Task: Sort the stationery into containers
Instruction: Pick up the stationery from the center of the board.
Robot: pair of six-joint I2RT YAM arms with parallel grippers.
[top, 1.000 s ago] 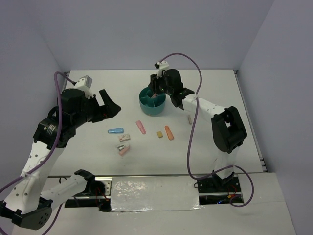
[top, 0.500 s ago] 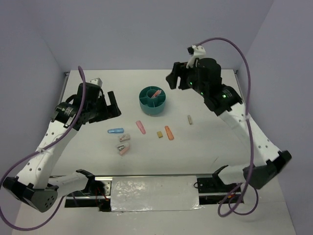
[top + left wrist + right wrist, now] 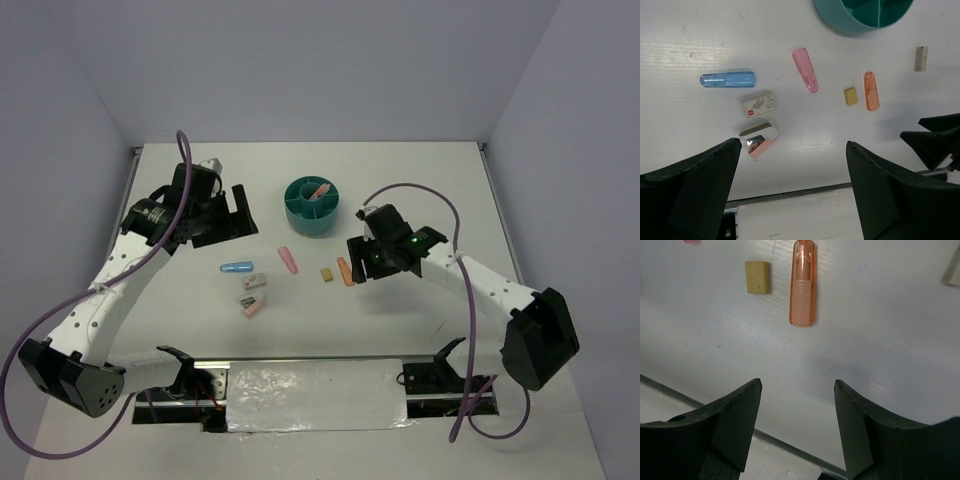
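Right gripper (image 3: 797, 390), fingers spread and empty, just short of the orange capsule (image 3: 803, 282) lying on the near side of the teal tub (image 3: 305, 222); I judged it best to centre on the capsule and close across its narrow width. My left gripper (image 3: 794, 145) gaped wide, empty. The tub's contents were mostly unreadable

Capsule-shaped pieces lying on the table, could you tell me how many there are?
3: blue capsule leftmost, pink capsule in the middle, orange capsule rightmost; the tub may hide others.

A robotics lab is suggested: a white worktop (image 3: 450, 165) is enclosed by plain walls (image 3: 320, 70) at 9, 12 and 3 o'clock; cabled robot arms (image 3: 483, 286) are bolted at 6.
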